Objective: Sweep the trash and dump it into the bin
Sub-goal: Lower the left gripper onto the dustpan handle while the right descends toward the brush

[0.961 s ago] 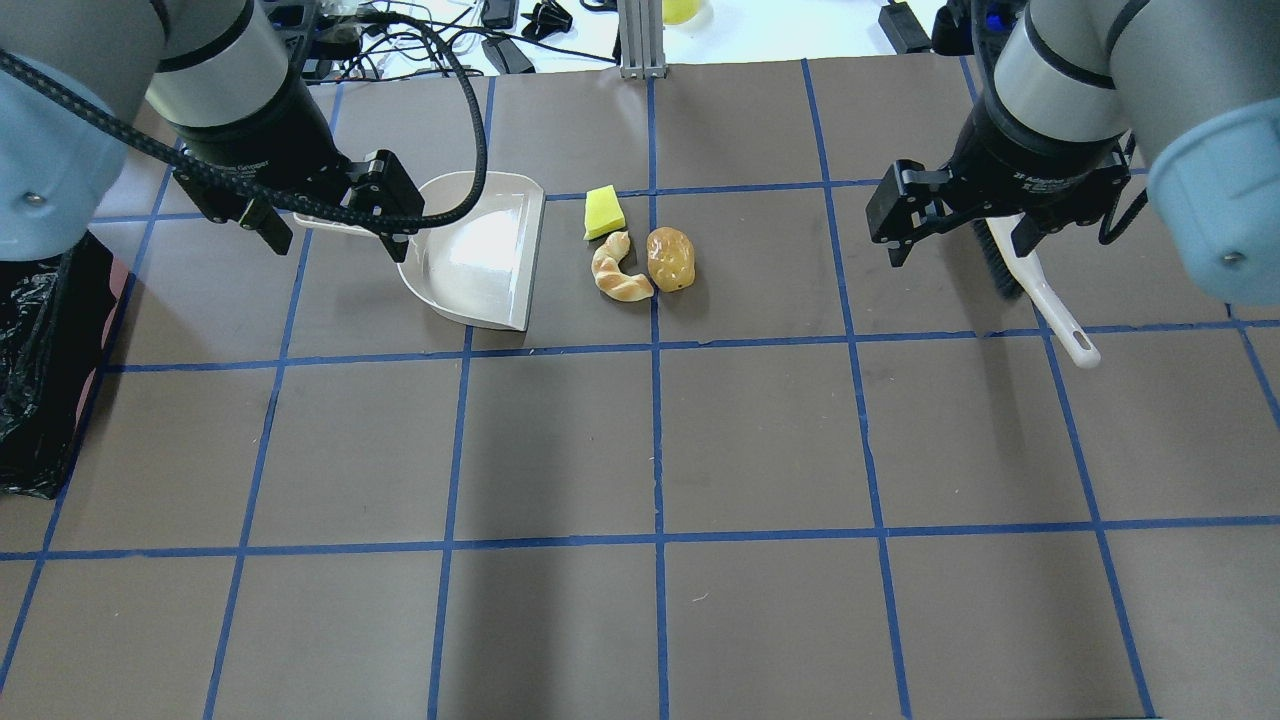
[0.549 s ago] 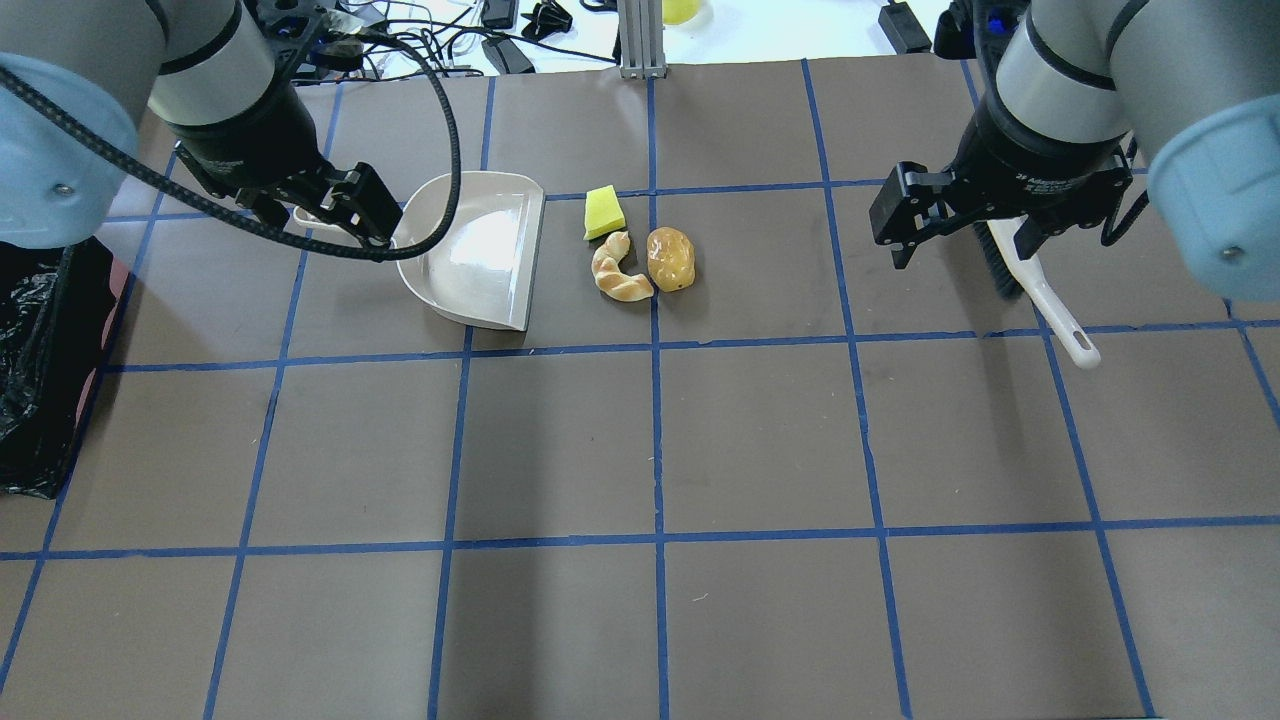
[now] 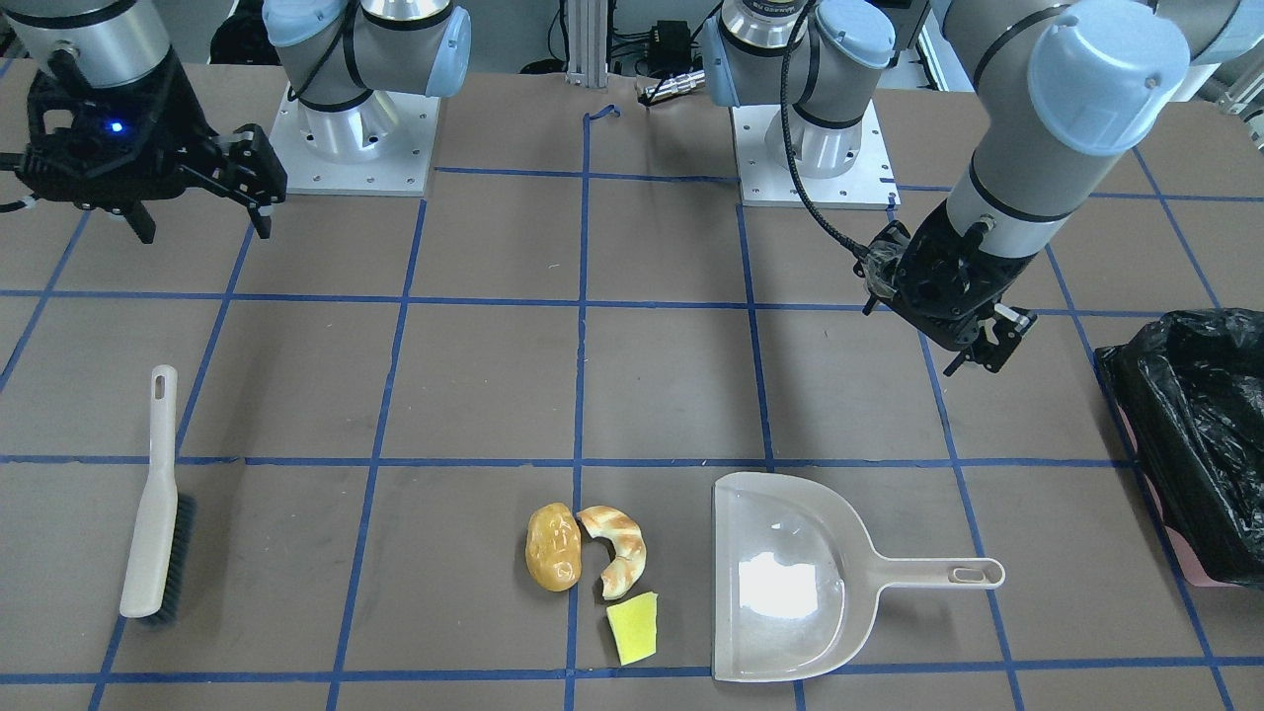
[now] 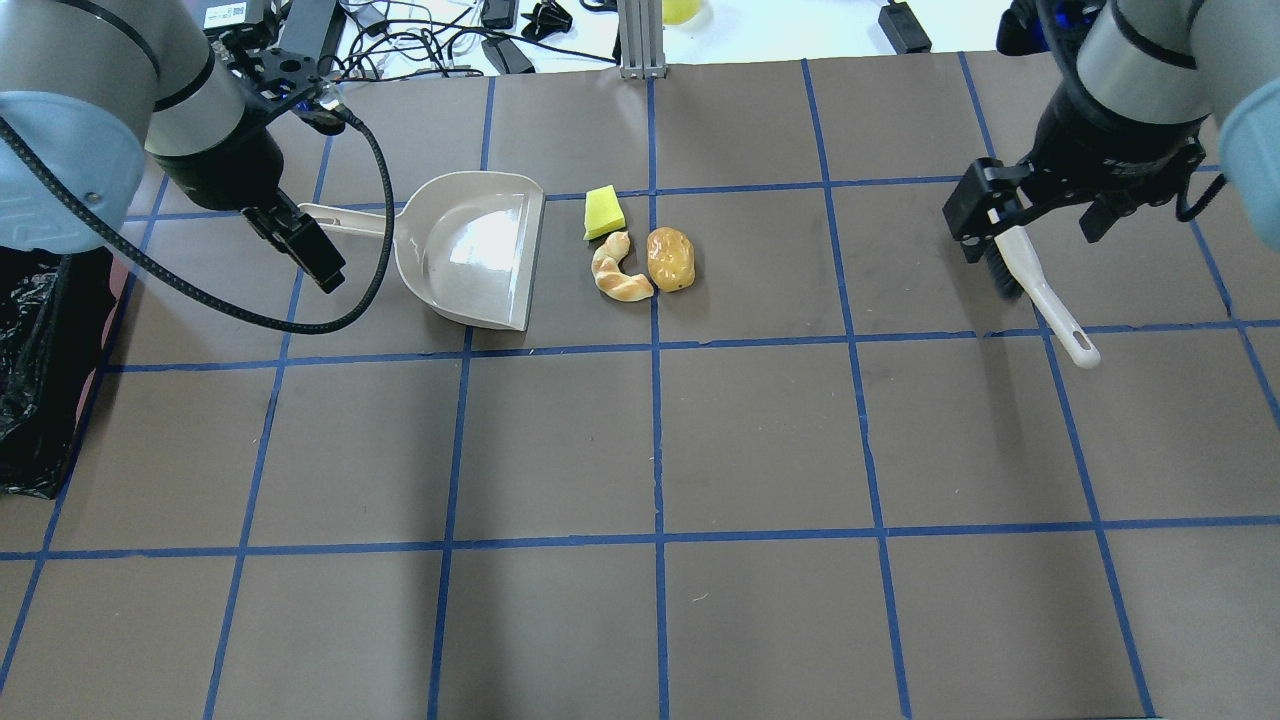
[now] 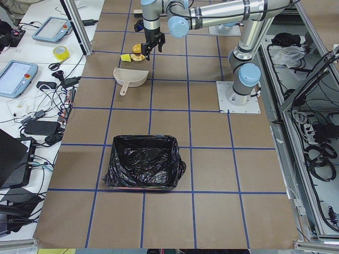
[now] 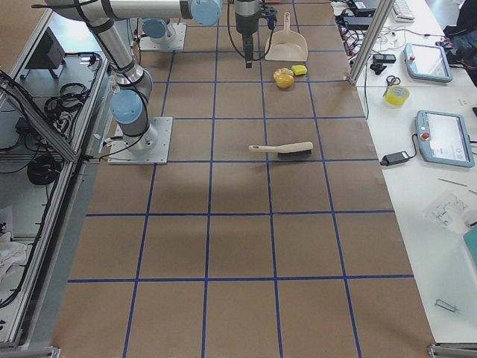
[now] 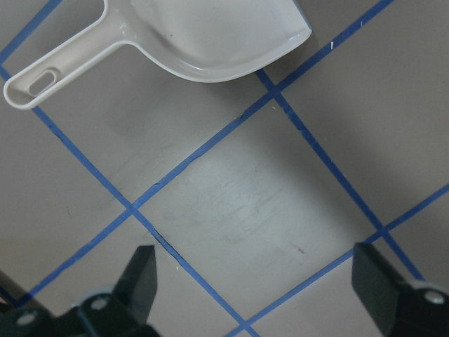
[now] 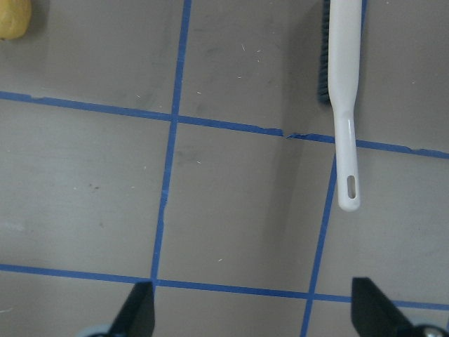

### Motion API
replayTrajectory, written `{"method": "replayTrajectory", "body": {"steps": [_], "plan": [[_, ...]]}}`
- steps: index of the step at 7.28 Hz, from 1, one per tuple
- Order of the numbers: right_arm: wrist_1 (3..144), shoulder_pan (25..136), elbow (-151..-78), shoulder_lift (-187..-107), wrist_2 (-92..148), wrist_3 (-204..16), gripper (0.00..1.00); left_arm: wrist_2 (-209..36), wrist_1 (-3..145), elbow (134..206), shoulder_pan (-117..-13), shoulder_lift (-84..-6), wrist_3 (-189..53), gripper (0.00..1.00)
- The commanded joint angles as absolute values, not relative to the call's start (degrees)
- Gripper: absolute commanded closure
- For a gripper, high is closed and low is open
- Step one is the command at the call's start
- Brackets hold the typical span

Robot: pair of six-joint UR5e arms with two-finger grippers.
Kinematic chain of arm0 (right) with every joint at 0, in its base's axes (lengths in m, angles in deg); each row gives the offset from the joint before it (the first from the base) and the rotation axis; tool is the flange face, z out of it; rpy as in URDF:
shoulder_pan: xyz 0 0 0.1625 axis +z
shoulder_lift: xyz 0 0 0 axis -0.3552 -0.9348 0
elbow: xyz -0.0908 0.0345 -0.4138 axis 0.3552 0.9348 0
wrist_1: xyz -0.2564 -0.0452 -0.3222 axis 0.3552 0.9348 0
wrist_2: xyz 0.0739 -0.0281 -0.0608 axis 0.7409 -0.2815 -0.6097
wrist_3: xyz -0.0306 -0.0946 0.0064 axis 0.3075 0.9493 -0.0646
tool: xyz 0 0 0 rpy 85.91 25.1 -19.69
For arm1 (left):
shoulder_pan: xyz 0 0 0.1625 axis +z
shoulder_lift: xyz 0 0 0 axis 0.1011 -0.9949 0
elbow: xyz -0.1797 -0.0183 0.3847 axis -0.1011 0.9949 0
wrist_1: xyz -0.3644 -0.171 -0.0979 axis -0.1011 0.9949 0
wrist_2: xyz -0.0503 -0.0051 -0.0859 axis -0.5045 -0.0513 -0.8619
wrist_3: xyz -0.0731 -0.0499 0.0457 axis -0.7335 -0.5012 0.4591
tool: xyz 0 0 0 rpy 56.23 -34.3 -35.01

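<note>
Beige dustpan (image 4: 470,250) just beside croissant (image 4: 618,268), potato lump (image 4: 671,258), yellow sponge wedge (image 4: 603,212)

Three trash pieces (image 3: 614,559) lie beside the dustpan (image 4: 480,250): one lump (image 4: 670,258), one bread piece (image 4: 617,268), one wedge (image 4: 603,212). On the surface (image 4: 760,440) there are also one brush (image 4: 1040,290) and one bin (image 3: 1200,434). Two arms: one left pincer (image 3: 978,363), one right pincer (image 3: 202,219).

A robotics lab: two industrial arms (image 3: 1027,168) bolted through base plates (image 3: 395,163) onto a paper-covered bench (image 4: 760,430) gridded with blue tape (image 4: 657,440), beside teach pendants (image 6: 446,138), tangled cables (image 5: 53,106) and aluminium framing (image 4: 637,45).
</note>
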State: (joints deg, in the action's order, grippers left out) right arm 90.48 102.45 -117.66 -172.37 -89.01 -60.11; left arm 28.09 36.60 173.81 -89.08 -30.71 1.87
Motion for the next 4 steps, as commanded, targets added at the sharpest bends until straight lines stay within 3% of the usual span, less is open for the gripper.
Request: {"method": "replayTrajectory", "body": {"steps": [1,4], "plan": [[90.6,96.2,-117.9,-171.2,-88.8,-51.3,0.0,27.7,35.6,173.3,-87.2,-33.9,11.3,0.0],[95.6,90.0,-117.9,-164.3,-88.8,-42.7,0.0,27.4,24.8,173.1,-87.0,-40.2,29.4,0.0]]}}
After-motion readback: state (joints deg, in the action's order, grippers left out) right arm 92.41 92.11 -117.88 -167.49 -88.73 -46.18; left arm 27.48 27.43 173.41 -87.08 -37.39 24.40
